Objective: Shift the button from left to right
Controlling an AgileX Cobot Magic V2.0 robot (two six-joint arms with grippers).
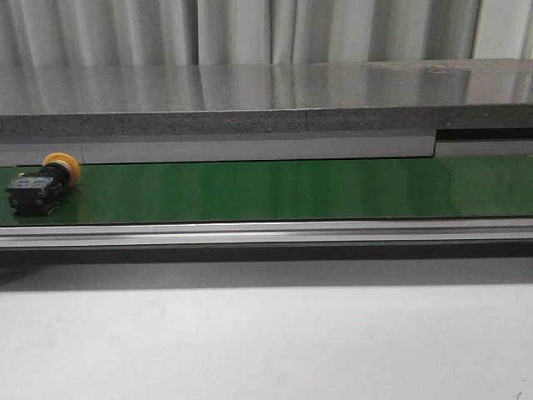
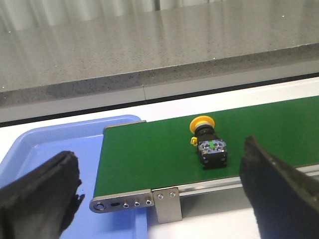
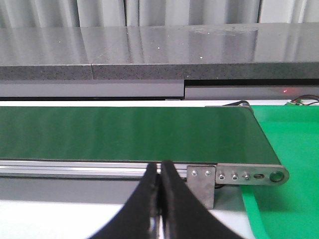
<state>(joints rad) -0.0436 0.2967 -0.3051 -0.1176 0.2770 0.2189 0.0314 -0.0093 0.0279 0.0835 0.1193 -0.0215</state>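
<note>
The button [image 1: 43, 183], with an orange-yellow cap and a black boxy body, lies on its side at the left end of the green conveyor belt [image 1: 275, 190]. It also shows in the left wrist view [image 2: 208, 142], cap pointing away. My left gripper [image 2: 162, 184] is open and empty, back from the belt's near rail, its fingers [image 2: 271, 189] spread wide. My right gripper [image 3: 159, 172] is shut and empty, near the belt's right end. Neither gripper shows in the front view.
A blue tray [image 2: 45, 149] sits under the belt's left end. A green tray [image 3: 294, 149] sits under the right end. A grey stone counter [image 1: 266, 96] runs behind the belt. A metal rail [image 1: 266, 232] edges its near side.
</note>
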